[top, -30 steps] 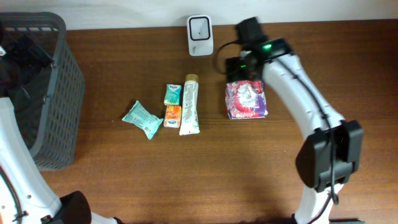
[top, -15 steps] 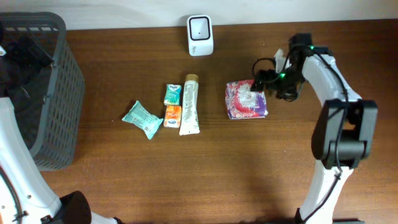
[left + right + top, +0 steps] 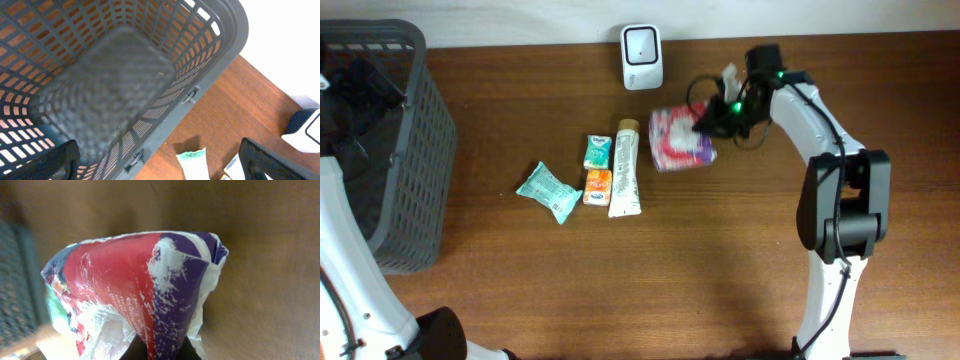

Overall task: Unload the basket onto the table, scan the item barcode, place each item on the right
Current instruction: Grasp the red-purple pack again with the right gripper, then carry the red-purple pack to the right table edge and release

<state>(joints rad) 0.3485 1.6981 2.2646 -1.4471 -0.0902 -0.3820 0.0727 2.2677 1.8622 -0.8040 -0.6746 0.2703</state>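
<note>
A crinkly red, purple and white packet (image 3: pixel 678 140) hangs tilted above the table, just right of and below the white scanner (image 3: pixel 642 44) at the back edge. My right gripper (image 3: pixel 716 121) is shut on the packet's right end. In the right wrist view the packet (image 3: pixel 150 280) fills the middle of the frame, and its lower fold is pinched between the dark fingers of the right gripper (image 3: pixel 159 349). No barcode shows on it. My left gripper (image 3: pixel 160 162) stands open over the grey basket's (image 3: pixel 220 55) rim, holding nothing.
A toothpaste tube (image 3: pixel 625 170), a small green box (image 3: pixel 597 151), a small orange box (image 3: pixel 597 186) and a teal packet (image 3: pixel 548 190) lie left of centre. The grey basket (image 3: pixel 415 160) stands at the far left. Right of the lifted packet is bare wood.
My right gripper swung to the packet's right side, shut on it, then lifted and carried it left and back toward the scanner. The left arm has not moved.
</note>
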